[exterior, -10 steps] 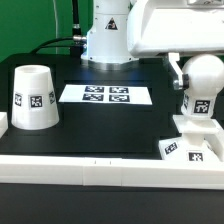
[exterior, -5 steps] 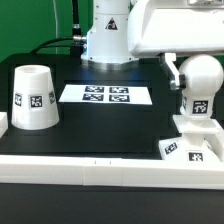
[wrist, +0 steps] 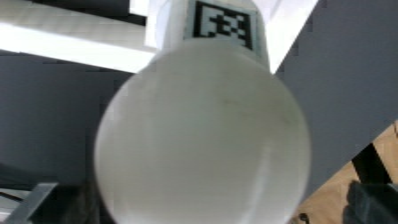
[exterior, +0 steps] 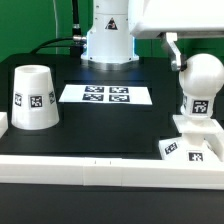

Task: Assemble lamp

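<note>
The white rounded bulb [exterior: 204,82] stands upright on the flat square base [exterior: 186,130] at the exterior view's right. My gripper [exterior: 190,48] is around the bulb's upper part with its jaws apart, one thin finger [exterior: 172,52] showing beside it. It holds nothing. In the wrist view the bulb [wrist: 205,130] fills the picture between the gripper [wrist: 205,216] fingers, with a tag on its far end. The large tapered shade [exterior: 32,97] stands mouth down at the exterior view's left, far from the gripper.
The marker board [exterior: 105,95] lies flat in the middle of the black table. The robot's white pedestal [exterior: 108,40] stands behind it. A white raised rim [exterior: 100,165] runs along the table's front edge.
The gripper has lifted straight up a little but is still around the bulb's upper part. The bulb stays standing on the base. The shade has not moved.
</note>
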Robot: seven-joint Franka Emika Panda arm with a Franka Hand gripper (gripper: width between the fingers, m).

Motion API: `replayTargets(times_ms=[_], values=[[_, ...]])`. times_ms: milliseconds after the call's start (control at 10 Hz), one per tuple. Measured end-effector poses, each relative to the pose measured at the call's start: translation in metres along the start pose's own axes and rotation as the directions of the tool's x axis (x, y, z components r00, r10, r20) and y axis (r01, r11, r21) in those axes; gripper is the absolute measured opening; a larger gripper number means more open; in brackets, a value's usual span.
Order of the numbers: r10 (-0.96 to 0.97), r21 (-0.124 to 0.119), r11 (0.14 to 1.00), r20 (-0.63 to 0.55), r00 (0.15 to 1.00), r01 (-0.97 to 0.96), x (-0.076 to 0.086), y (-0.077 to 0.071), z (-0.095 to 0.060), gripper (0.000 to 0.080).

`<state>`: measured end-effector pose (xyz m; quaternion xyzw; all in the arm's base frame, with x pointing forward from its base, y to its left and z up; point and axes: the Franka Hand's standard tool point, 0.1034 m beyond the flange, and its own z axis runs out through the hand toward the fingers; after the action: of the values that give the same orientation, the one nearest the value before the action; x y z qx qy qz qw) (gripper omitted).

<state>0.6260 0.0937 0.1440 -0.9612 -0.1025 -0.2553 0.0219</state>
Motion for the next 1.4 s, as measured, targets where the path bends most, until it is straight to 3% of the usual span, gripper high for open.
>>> replayTargets(times_ms=[400, 600, 1000, 1200, 1400], values=[[0.001, 0.004, 1.0, 0.025, 1.0, -0.001, -0.003, 0.0, 0.002, 0.0699], [0.006, 0.021, 1.0, 0.145, 0.989, -0.009, -0.016, 0.003, 0.007, 0.0699], [0.005, 0.07, 0.997, 0.405, 0.914, -0.037, -0.014, 0.005, 0.006, 0.0699], [-0.002, 0.085, 0.996, 0.463, 0.886, -0.042, -0.013, 0.002, 0.009, 0.0699], [-0.001, 0.083, 0.996, 0.455, 0.891, -0.041, -0.011, 0.004, 0.011, 0.0699]])
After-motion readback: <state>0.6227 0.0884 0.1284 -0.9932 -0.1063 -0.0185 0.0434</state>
